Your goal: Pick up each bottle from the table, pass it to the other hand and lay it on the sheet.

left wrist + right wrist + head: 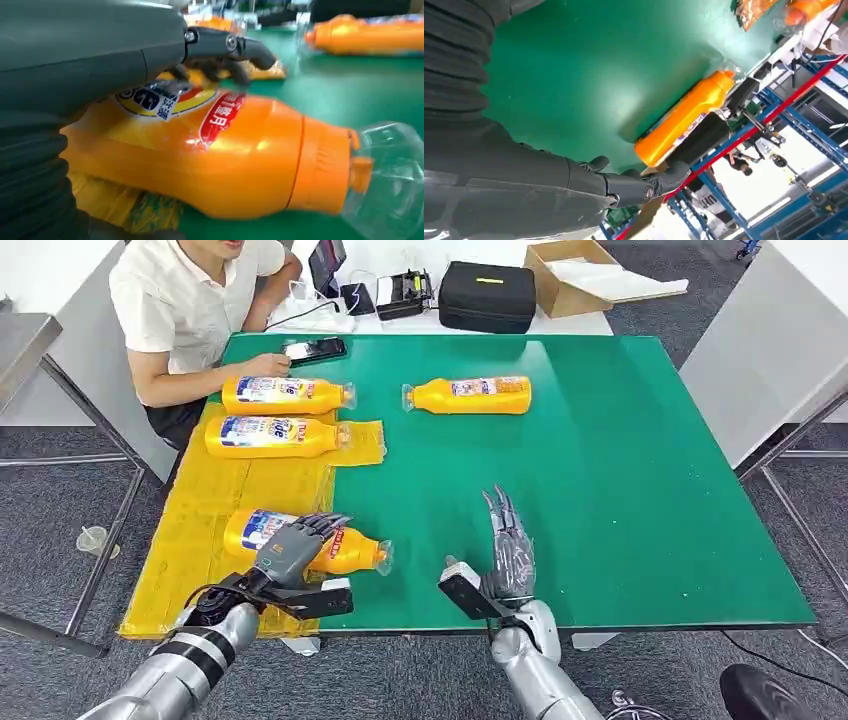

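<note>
Several orange bottles with clear caps lie on the green table. Two bottles rest at the far end of the yellow sheet. A third bottle lies at the sheet's near right edge, its neck over the green. My left hand sits over it, its fingers arched just above the label without closing on it. A fourth bottle lies on bare green further back. My right hand is open near the front edge, fingers straight.
A person in a white shirt sits at the far left corner, one hand by a phone. A black case and a cardboard box stand on the white table behind. The green table's right half is bare.
</note>
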`<state>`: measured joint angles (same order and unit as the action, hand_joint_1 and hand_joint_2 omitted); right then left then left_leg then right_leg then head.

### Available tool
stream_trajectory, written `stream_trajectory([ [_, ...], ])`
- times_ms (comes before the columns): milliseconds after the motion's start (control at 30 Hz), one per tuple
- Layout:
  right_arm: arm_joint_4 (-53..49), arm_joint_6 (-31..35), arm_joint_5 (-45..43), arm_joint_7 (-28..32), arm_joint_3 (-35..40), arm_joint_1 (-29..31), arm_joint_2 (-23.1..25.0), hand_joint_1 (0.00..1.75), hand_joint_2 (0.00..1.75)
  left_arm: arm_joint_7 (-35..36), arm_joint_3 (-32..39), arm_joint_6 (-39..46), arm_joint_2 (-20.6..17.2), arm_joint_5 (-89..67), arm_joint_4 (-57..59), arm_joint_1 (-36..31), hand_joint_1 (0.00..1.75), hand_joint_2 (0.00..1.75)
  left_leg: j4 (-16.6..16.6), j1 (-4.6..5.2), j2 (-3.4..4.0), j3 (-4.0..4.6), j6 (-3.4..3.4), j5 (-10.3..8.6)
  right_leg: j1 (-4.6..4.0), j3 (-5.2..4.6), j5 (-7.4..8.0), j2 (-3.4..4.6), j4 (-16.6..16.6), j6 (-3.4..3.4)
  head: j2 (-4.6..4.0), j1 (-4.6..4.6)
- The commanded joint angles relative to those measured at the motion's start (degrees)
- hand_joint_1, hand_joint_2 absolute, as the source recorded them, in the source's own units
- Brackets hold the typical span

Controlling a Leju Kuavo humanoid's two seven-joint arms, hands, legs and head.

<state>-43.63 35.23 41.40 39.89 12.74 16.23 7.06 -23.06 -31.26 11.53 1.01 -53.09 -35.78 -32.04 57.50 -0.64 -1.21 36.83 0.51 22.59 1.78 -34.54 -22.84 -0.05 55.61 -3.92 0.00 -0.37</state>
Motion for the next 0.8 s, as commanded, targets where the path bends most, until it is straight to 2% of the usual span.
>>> stream_trajectory([
  [33, 5.77, 4.77, -2.60, 0.11, 5.01, 3.57, -1.53, 0.00, 1.75, 1.87, -1.79, -7.54, -0.99, 2.87, 8.66, -4.88, 0.00, 1.75, 0.04, -0.04, 0.25, -0.25, 0.01, 0.12, -0.08, 0.22, -0.04, 0.16, -0.02, 0.19, 0.00, 0.00],
  [133, 6.07, 4.77, -3.78, 0.11, 5.90, 3.93, -1.80, 0.00, 1.75, 1.78, -1.57, -8.78, -1.36, 3.98, 8.30, -5.02, 0.00, 1.75, -0.02, -0.01, 0.19, -0.31, 0.00, 0.07, -0.04, 0.30, -0.01, 0.13, -0.04, 0.14, 0.00, 0.00],
  [167, 6.07, 4.77, -3.78, 0.11, 5.90, 3.93, -1.80, 0.00, 1.75, 1.78, -1.57, -8.78, -1.36, 3.98, 8.30, -5.02, 0.00, 1.75, 0.03, -0.07, 0.39, -0.57, 0.00, 0.20, -0.14, 0.54, -0.08, 0.25, -0.04, 0.34, 0.00, 0.00],
  [233, 6.07, 4.77, -3.78, 0.11, 5.90, 3.93, -1.80, 0.00, 1.75, 1.78, -1.57, -8.78, -1.36, 3.98, 8.30, -5.02, 0.00, 1.75, -0.03, -0.01, 0.16, -0.41, 0.00, 0.05, -0.04, 0.40, 0.00, 0.11, -0.04, 0.13, 0.00, 0.00],
  [433, 5.79, 4.77, -3.75, 0.11, 5.68, 3.84, -1.81, 0.00, 1.75, 0.81, -1.13, -8.45, -1.71, 5.55, 6.48, -4.46, 0.00, 1.75, -0.02, -0.02, 0.26, -0.53, -0.03, 0.08, -0.08, 0.48, -0.03, 0.17, -0.03, 0.20, 0.00, 0.00],
  [567, 4.96, 4.77, -3.92, 0.11, 5.21, 3.34, -2.11, 0.00, 1.75, -1.17, -0.52, -8.54, -2.47, 9.27, -2.51, -1.99, 0.00, 1.75, 0.04, -0.07, 0.38, -0.67, -0.02, 0.20, -0.16, 0.63, -0.10, 0.23, -0.03, 0.33, 0.00, 0.00],
  [600, 4.61, 4.77, -4.02, 0.11, 5.13, 3.26, -2.17, 0.00, 1.75, -1.41, -0.39, -8.95, -2.53, 10.12, -3.81, -1.56, 0.00, 1.75, -0.01, -0.02, 0.18, -0.47, -0.02, 0.06, -0.07, 0.45, -0.03, 0.11, -0.02, 0.16, 0.00, 0.00],
  [667, 3.39, 4.77, -3.56, 0.11, 4.01, 2.63, -2.46, 0.00, 1.75, -2.16, -0.08, -10.97, -3.49, 14.84, -12.40, 1.47, 0.00, 1.75, 0.02, -0.04, 0.22, -0.51, -0.02, 0.11, -0.10, 0.49, -0.06, 0.13, -0.02, 0.20, 0.00, 0.00],
  [800, 3.31, 4.77, -3.68, 0.11, 4.09, 2.57, -2.58, 0.00, 1.75, -1.57, -0.27, -11.32, -3.66, 15.10, -13.61, 1.88, 0.00, 1.75, 0.05, -0.04, 0.16, -0.47, -0.02, 0.12, -0.09, 0.45, -0.09, 0.06, 0.01, 0.20, 0.00, 0.00],
])
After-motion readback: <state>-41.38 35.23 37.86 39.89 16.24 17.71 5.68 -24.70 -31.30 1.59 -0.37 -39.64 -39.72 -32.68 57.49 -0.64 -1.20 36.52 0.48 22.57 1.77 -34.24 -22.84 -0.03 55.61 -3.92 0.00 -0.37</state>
